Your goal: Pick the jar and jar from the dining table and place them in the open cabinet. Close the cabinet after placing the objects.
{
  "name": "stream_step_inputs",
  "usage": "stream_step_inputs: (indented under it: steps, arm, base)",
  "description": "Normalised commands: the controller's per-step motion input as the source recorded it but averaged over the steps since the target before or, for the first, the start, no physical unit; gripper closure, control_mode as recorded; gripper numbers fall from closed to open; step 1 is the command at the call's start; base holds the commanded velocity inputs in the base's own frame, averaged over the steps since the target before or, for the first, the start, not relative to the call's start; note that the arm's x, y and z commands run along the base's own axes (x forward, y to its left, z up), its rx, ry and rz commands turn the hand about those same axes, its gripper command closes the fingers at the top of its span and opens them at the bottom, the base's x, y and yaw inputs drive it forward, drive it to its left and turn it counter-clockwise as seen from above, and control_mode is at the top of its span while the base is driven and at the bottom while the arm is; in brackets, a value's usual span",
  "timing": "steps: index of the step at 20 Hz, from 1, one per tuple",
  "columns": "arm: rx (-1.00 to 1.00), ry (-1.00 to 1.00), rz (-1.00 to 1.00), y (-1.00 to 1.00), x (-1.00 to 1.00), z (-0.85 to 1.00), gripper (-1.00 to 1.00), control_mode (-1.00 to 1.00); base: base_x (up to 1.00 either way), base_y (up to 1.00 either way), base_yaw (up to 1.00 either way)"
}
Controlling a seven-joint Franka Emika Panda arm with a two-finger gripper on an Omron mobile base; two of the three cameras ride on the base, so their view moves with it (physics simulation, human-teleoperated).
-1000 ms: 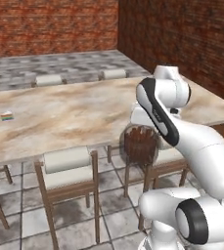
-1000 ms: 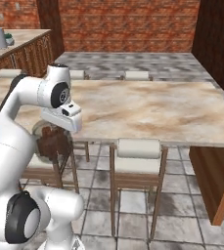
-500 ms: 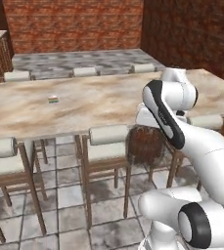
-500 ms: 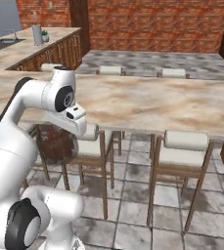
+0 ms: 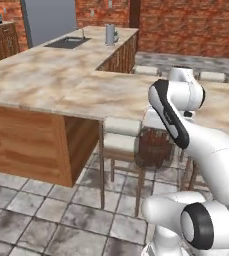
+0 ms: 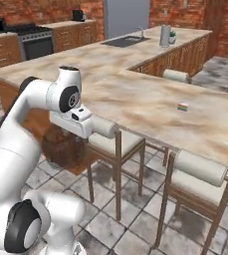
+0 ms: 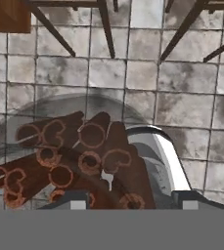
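Jar (image 7: 79, 156) of clear, squat glass holds a bunch of upright brown sticks whose ring-shaped cut ends face the hand camera; its rounded glass wall bulges around them. It sits between the tool's (image 7: 128, 197) two finger tips, one tip (image 7: 72, 200) at its left and the other (image 7: 196, 199) at its right, so the tool is clamped on the jar. In the left base view the jar (image 5: 152, 146) hangs dark and brown under the arm's hand, well above the tiled floor (image 5: 31, 210) and just beside a cream-cushioned chair (image 5: 121, 135). In the right base view the jar (image 6: 60, 145) shows below the white hand, left of another chair (image 6: 108, 139). The desk (image 6: 175, 107) edge runs close by on the far side, with a tiny coloured wedge (image 6: 183, 106) lying on its top. Below the jar lie grey floor tiles, crossed by chair legs (image 7: 106, 29) further on.
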Motion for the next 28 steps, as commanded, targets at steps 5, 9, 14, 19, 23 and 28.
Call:
stream_step_inputs:
  steps: [5, 9, 14, 19, 23, 28]
  arm:
    - [0.00, 0.00, 0.00, 0.00, 0.00, 0.00, 1.00, 1.00]
    - [0.00, 0.00, 0.00, 0.00, 0.00, 0.00, 1.00, 1.00]
    - [0.00, 0.00, 0.00, 0.00, 0.00, 0.00, 1.00, 1.00]
    - [0.00, 0.00, 0.00, 0.00, 0.00, 0.00, 1.00, 1.00]
    - [0.00, 0.00, 0.00, 0.00, 0.00, 0.00, 1.00, 1.00]
    - [0.00, 0.00, 0.00, 0.00, 0.00, 0.00, 1.00, 1.00]
  base:
    - [0.00, 0.76, 0.82]
    - [0.00, 0.23, 0.95]
    - [0.12, 0.00, 0.97]
    - [0.91, 0.00, 0.45]
    - [1.00, 0.00, -0.01]
    - [1.00, 0.00, -0.09]
